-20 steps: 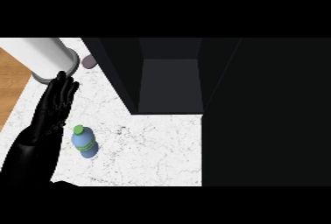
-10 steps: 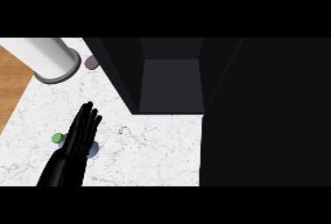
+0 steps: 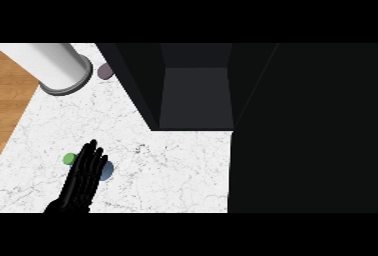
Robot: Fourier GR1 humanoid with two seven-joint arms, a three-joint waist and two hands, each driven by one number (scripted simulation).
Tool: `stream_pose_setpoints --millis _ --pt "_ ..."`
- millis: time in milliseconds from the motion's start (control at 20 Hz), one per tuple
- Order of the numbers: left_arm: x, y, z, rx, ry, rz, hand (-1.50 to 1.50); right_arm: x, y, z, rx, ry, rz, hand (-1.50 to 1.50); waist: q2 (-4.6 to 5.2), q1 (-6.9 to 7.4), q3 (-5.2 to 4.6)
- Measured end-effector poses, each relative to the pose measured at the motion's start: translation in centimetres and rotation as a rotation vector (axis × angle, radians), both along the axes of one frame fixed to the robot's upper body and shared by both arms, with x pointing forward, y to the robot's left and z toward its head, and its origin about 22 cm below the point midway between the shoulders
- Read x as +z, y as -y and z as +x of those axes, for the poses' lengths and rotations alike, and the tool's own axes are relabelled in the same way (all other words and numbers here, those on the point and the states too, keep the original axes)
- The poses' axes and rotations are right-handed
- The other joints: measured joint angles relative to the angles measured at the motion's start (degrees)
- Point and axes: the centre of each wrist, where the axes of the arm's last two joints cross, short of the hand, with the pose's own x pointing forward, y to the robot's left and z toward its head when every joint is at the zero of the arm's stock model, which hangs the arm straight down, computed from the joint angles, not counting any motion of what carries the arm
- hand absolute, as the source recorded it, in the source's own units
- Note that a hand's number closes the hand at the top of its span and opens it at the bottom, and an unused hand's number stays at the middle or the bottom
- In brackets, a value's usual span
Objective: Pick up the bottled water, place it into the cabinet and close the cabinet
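One hand shows: left hand, lower left, fingers straight, nothing held, covering the bottled water, likely lining up a grasp. Cabinet stands open, upper centre.

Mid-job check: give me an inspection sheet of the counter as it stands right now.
Surface: white marble counter; wood past its left edge.
Job's things: bottled water mostly hidden under the left hand, green cap showing; cabinet open.
Clutter: white cylinder; small purplish object beside it.
Hands: left hand open, fingers straight, over the bottle; right hand not in view.
Cables: nothing seen.
Surroundings: dark at right.
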Motion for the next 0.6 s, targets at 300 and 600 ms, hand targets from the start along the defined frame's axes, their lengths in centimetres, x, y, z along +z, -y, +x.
stream_pose_setpoints --millis 300,600 --pt "-0.5 -1.3 -1.9 0.016 -0.002 0.01 -1.5 0.0 -0.1 -0.6 0.005 0.004 -0.008 -1.5 0.0 0.14 -0.02" --pt "-0.9 -2.0 -1.5 0.018 0.028 0.019 -1.5 -0.9 -0.1 -1.3 0.013 0.015 -0.014 -1.5 0.02 -0.02 -0.02"
